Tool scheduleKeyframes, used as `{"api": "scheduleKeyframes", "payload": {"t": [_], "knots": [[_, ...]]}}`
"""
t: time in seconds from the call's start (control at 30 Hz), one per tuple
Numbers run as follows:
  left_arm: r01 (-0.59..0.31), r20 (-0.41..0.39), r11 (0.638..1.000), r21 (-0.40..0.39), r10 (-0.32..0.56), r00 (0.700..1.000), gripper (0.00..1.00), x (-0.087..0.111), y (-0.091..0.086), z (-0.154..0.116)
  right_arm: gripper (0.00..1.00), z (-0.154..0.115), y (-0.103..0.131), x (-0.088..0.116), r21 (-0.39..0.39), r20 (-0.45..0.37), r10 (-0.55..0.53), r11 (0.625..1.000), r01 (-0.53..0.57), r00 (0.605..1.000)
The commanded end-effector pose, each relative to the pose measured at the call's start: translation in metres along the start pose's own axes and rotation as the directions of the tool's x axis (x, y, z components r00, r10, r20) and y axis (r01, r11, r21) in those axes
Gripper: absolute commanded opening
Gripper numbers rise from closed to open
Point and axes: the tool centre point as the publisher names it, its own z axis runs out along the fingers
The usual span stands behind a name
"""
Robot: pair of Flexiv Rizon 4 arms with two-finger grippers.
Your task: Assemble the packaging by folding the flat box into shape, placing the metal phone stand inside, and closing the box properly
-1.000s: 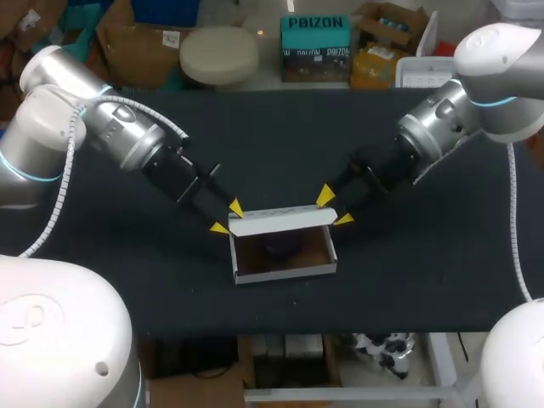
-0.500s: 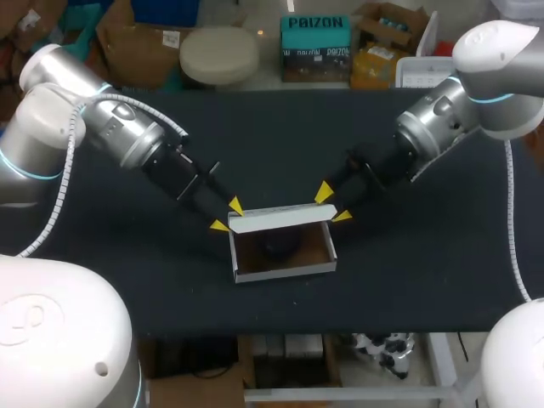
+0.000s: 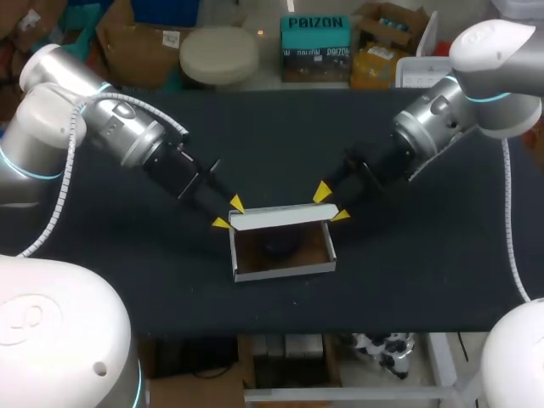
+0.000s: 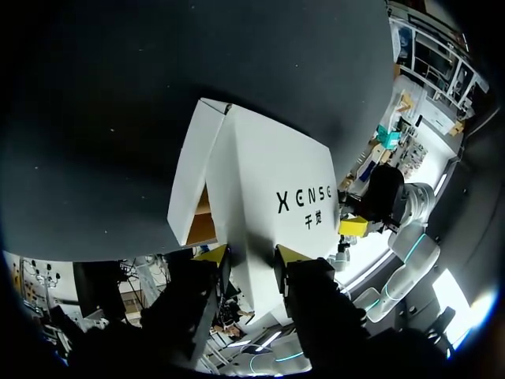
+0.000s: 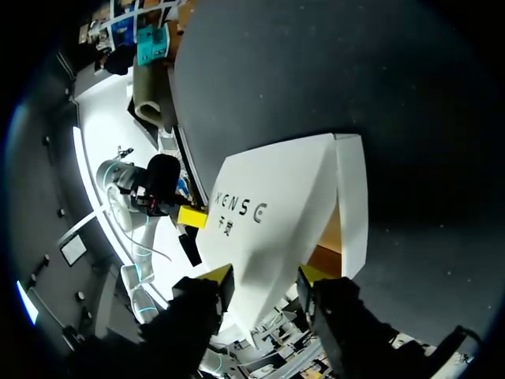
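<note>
Box (image 3: 285,270) sits open on the table (image 3: 425,272), stand (image 3: 276,246) dark inside, its lid (image 3: 280,218) raised along the box's far edge, long axis running gripper to gripper. Left gripper (image 3: 228,213) clamps the lid's left end, right gripper (image 3: 331,205) its right end, both equally near. Closing, I judge, means swinging the lid toward the box's near wall together.

The printed white lid (image 5: 276,197) stretches ahead of the right hand (image 5: 266,275), above the box's (image 5: 353,213) brown inside.
</note>
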Motion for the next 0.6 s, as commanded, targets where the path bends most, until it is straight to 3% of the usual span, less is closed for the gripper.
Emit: {"api": "scheduleKeyframes", "payload": {"t": [0.03,0.6], "knots": [[0.002,0.002,1.0,0.0,-0.002,1.0,0.36,0.0049,-0.0007,0.0044,0.53,0.0038,0.0029,0.0038,0.004,-0.001,0.002,1.0,-0.002,1.0],[0.02,-0.044,1.0,0.011,-0.02,0.999,0.33,0.0116,-0.0025,0.0083,0.51,0.0063,0.0064,0.0075,0.005,0.002,0.009,1.0,-0.009,1.0]]}}
